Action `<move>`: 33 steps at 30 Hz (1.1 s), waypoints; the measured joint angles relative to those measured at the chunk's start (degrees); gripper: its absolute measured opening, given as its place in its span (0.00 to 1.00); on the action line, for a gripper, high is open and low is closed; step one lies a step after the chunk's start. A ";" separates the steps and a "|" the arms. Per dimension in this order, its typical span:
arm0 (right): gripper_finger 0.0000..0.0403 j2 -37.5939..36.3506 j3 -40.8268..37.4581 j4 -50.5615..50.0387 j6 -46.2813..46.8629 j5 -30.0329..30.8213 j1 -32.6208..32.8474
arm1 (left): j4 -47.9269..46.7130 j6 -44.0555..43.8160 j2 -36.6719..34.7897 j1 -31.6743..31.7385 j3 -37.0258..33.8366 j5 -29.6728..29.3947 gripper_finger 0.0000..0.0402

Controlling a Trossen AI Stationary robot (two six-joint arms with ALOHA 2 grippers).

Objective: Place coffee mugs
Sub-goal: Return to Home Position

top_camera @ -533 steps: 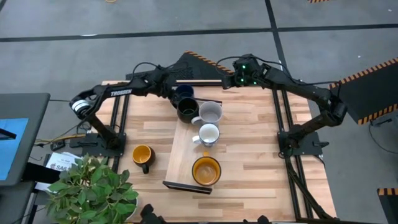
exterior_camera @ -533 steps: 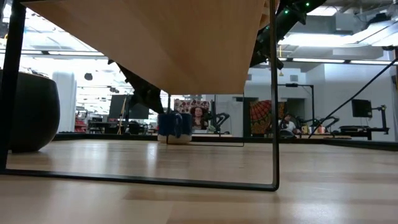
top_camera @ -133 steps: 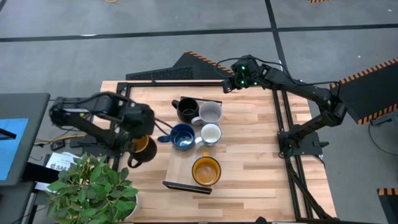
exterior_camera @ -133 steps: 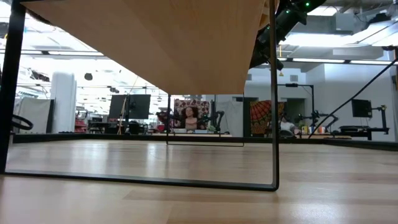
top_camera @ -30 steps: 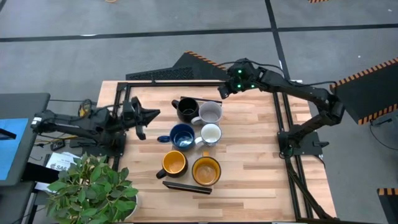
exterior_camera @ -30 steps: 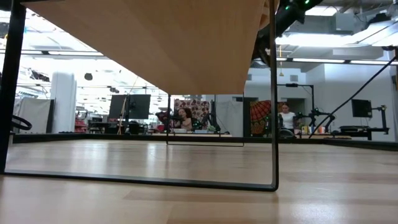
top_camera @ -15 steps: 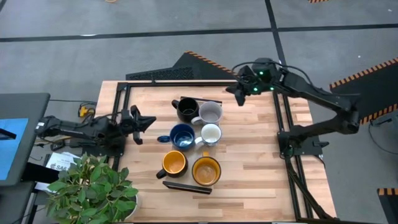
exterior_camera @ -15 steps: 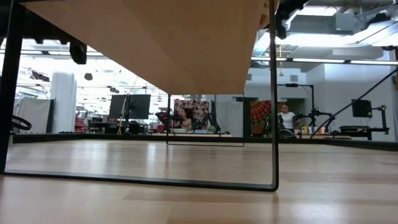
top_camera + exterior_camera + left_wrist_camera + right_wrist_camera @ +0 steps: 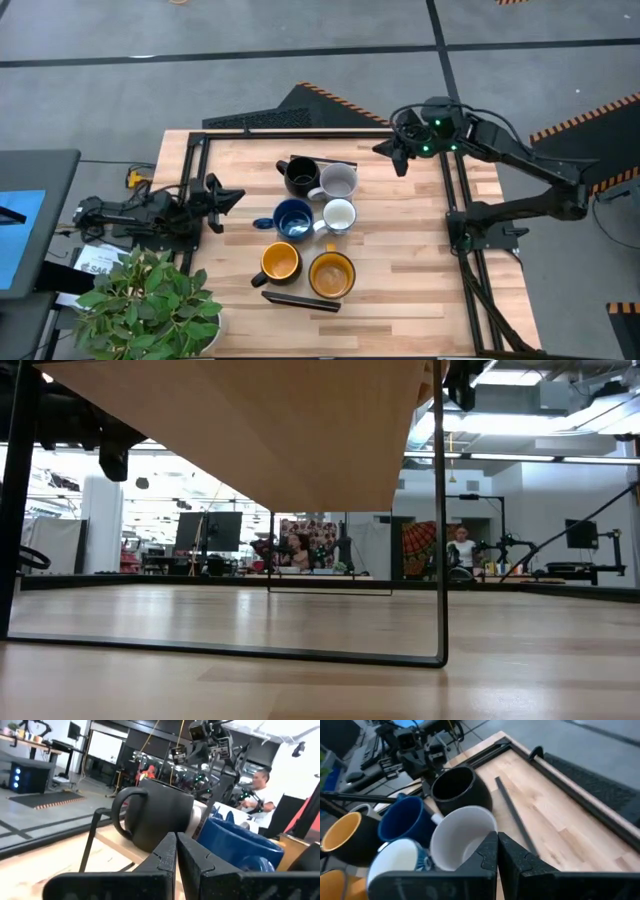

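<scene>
Left fingers (image 9: 160, 857) pressed together by table's (image 9: 420, 260) left edge, right fingers (image 9: 512, 859) too, mugs (image 9: 339, 181) upright, blue mug's (image 9: 294, 218) handle pointing left.

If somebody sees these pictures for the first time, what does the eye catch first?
Six mugs stand packed in pairs in the middle of the table: the black mug beside the grey mug, the blue mug beside the white mug, and two yellow mugs side by side. The left gripper points at them from the left edge. The right gripper hangs near a right-hand corner.
</scene>
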 joint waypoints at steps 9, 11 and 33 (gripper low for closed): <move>0.06 -4.00 -6.39 0.68 0.97 -0.06 6.23 | -2.45 5.49 -0.08 0.00 -0.02 -0.31 0.00; 0.06 -5.91 -8.88 1.05 1.01 0.00 7.15 | -3.52 8.44 -0.08 0.00 -0.04 -0.30 0.00; 0.06 -38.26 -28.59 4.47 3.63 0.97 11.03 | -13.25 10.48 0.06 -0.02 -0.02 19.00 0.00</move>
